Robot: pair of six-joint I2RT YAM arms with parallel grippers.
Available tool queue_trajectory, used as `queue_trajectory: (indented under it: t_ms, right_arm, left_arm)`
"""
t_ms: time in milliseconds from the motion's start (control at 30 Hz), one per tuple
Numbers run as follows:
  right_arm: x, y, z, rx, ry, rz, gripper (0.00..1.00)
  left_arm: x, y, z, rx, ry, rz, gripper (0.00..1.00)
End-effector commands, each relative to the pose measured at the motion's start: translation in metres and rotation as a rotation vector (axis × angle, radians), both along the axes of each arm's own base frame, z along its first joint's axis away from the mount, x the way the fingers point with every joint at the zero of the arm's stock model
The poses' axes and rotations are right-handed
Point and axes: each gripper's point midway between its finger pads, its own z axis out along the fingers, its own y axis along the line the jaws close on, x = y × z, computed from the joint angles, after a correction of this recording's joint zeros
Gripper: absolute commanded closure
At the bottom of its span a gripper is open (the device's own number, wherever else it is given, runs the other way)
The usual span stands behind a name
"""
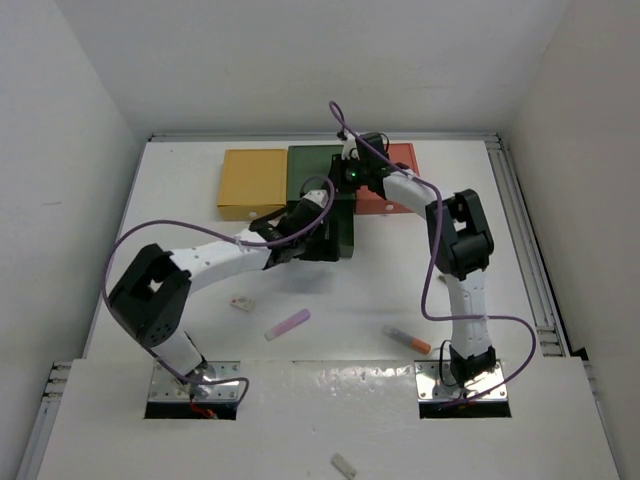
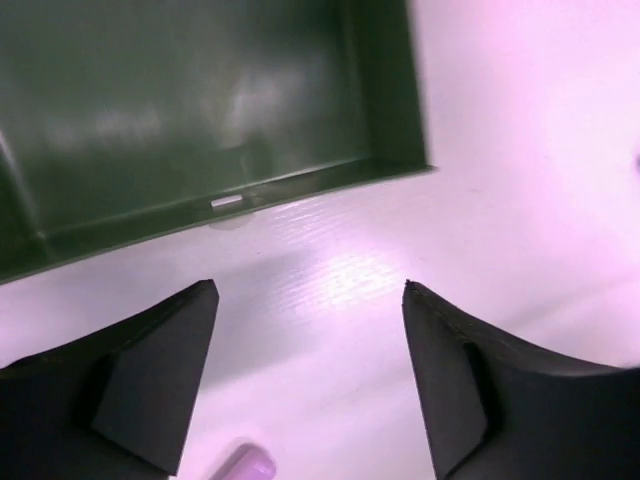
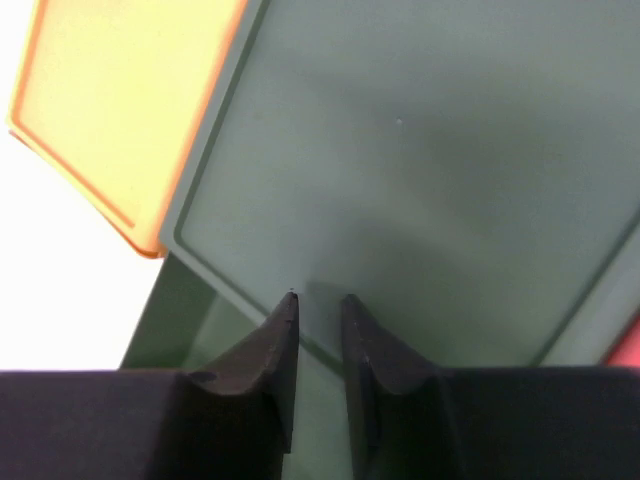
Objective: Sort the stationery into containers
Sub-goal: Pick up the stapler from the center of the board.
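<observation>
The dark green box stands between the mustard yellow box and the salmon red box. Its drawer is pulled out toward me and looks empty in the left wrist view. My left gripper is open and empty just in front of the drawer. My right gripper is almost shut and empty, with its tips at the front edge of the green box's top. A lilac stick, a clear orange-tipped tube and a small white-pink eraser lie on the table.
A pale whitish stub lies on the near ledge between the arm bases. A rounded lilac end shows at the bottom of the left wrist view. The yellow box and a sliver of red box flank the green top.
</observation>
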Motion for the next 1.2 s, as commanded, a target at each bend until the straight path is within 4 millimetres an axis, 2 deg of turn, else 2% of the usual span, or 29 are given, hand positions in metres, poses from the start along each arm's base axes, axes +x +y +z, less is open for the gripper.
queue_trajectory:
  t_ms: [0,67,100,133,167,200,233,267,300,333,367,400,433,467,500,533,567,600,667,700,767,800,867,1033,1167]
  right_arm:
    - [0.009,0.0,0.076,0.02,-0.146,-0.012,0.74]
    - [0.008,-0.002,0.096,0.026,-0.175,-0.016,0.66]
    - [0.007,-0.004,0.107,0.027,-0.197,-0.017,0.6]
    - [0.003,-0.009,0.13,0.034,-0.23,-0.023,0.58]
    - [0.0,-0.014,0.14,0.032,-0.249,-0.028,0.57]
    - [-0.004,-0.019,0.152,0.027,-0.274,-0.022,0.57]
    - [-0.014,-0.03,0.17,0.024,-0.296,-0.028,0.55]
    - [-0.021,-0.036,0.175,0.008,-0.311,-0.011,0.54]
    - [-0.029,-0.044,0.182,-0.002,-0.317,0.003,0.53]
    - [-0.046,-0.059,0.189,-0.018,-0.301,0.007,0.52]
    - [-0.056,-0.066,0.19,-0.053,-0.316,0.039,0.5]
    - [-0.066,-0.076,0.189,-0.068,-0.306,0.061,0.5]
    - [-0.091,-0.086,0.185,-0.093,-0.269,0.087,0.49]
    - [-0.102,-0.094,0.182,-0.129,-0.28,0.119,0.49]
    - [-0.123,-0.106,0.157,-0.162,-0.205,0.139,0.49]
    - [-0.135,-0.113,0.151,-0.18,-0.193,0.15,0.49]
    - [-0.149,-0.122,0.156,-0.218,-0.239,0.182,0.49]
    - [-0.167,-0.134,0.133,-0.253,-0.171,0.191,0.49]
    - [-0.187,-0.151,0.127,-0.305,-0.178,0.204,0.49]
    - [-0.201,-0.166,0.109,-0.344,-0.108,0.192,0.49]
    - [-0.216,-0.182,0.1,-0.386,-0.069,0.193,0.48]
    - [-0.228,-0.196,0.09,-0.404,0.004,0.171,0.47]
    - [-0.239,-0.213,0.083,-0.419,0.069,0.14,0.43]
    - [-0.246,-0.245,0.063,-0.506,0.118,0.082,0.37]
    - [-0.249,-0.256,0.052,-0.544,0.168,0.068,0.35]
  left_arm:
    - [0.0,-0.012,0.078,-0.093,-0.172,-0.084,0.15]
    - [-0.006,-0.007,0.09,-0.087,-0.205,-0.121,0.15]
    - [-0.01,-0.002,0.107,-0.107,-0.238,-0.127,0.15]
    - [-0.014,0.004,0.112,-0.091,-0.256,-0.145,0.15]
    - [-0.017,0.014,0.126,-0.1,-0.291,-0.149,0.15]
    - [-0.018,0.021,0.132,-0.093,-0.309,-0.157,0.14]
    - [-0.019,0.033,0.133,-0.054,-0.323,-0.168,0.13]
    - [-0.013,0.053,0.144,-0.033,-0.363,-0.141,0.11]
    - [-0.012,0.066,0.146,0.051,-0.418,-0.218,0.1]
    - [-0.013,0.078,0.146,0.1,-0.442,-0.256,0.06]
    - [-0.01,0.099,0.158,0.135,-0.496,-0.257,0.06]
    - [-0.018,0.104,0.154,0.198,-0.545,-0.406,0.06]
    - [-0.021,0.11,0.158,0.217,-0.576,-0.459,0.05]
    - [-0.027,0.12,0.163,0.252,-0.635,-0.531,0.05]
    - [-0.036,0.124,0.157,0.271,-0.625,-0.589,0.05]
    - [-0.043,0.128,0.153,0.288,-0.622,-0.641,0.06]
    - [-0.049,0.13,0.148,0.291,-0.609,-0.702,0.08]
    - [-0.059,0.137,0.137,0.339,-0.583,-0.794,0.13]
    - [-0.065,0.147,0.121,0.398,-0.559,-0.927,0.18]
    - [-0.075,0.158,0.103,0.416,-0.48,-0.985,0.2]
    - [-0.078,0.171,0.09,0.482,-0.462,-1.082,0.18]
    - [-0.084,0.18,0.078,0.501,-0.414,-1.117,0.16]
    - [-0.091,0.192,0.061,0.534,-0.36,-1.233,0.16]
    - [-0.097,0.217,0.025,0.583,-0.246,-1.423,0.19]
    - [-0.092,0.231,0.007,0.649,-0.273,-1.488,0.2]
